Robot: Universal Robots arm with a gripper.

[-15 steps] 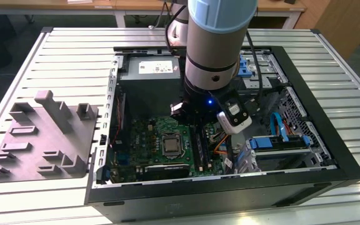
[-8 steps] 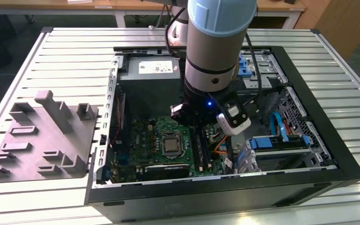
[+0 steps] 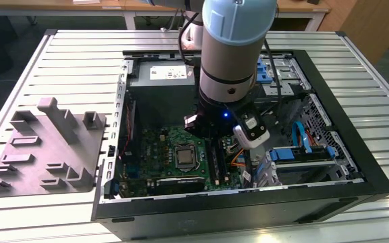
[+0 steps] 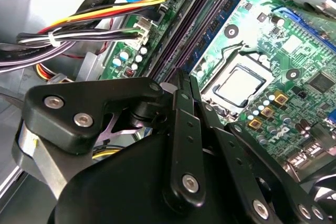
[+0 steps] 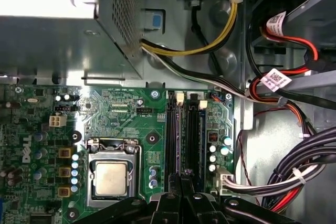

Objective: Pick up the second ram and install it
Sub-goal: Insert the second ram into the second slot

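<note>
My gripper [image 5: 184, 178] is low inside the open computer case [image 3: 356, 167], over the black memory slots [image 5: 195, 140] beside the processor socket [image 5: 111, 178]. Its fingers [image 4: 181, 90] stand pressed together, with no gap that I can see. A thin dark stick with a purplish edge, the second ram [image 5: 176, 140], stands on edge in a slot and runs away from the fingertips. In the second wrist view the second ram [image 4: 181, 40] lies along the slots just past the tips. I cannot tell whether the fingers touch it. In the exterior view the gripper [image 3: 215, 139] is over the green motherboard [image 3: 154, 147].
Bundled cables [image 5: 294, 171] run beside the slots, with yellow and black wires [image 5: 210, 45] toward the grey power-supply box [image 3: 160, 76]. Blue drive brackets [image 3: 303, 152] fill the case at the exterior view's right. A grey moulded fixture [image 3: 46, 147] lies on the slatted table [image 3: 73, 61].
</note>
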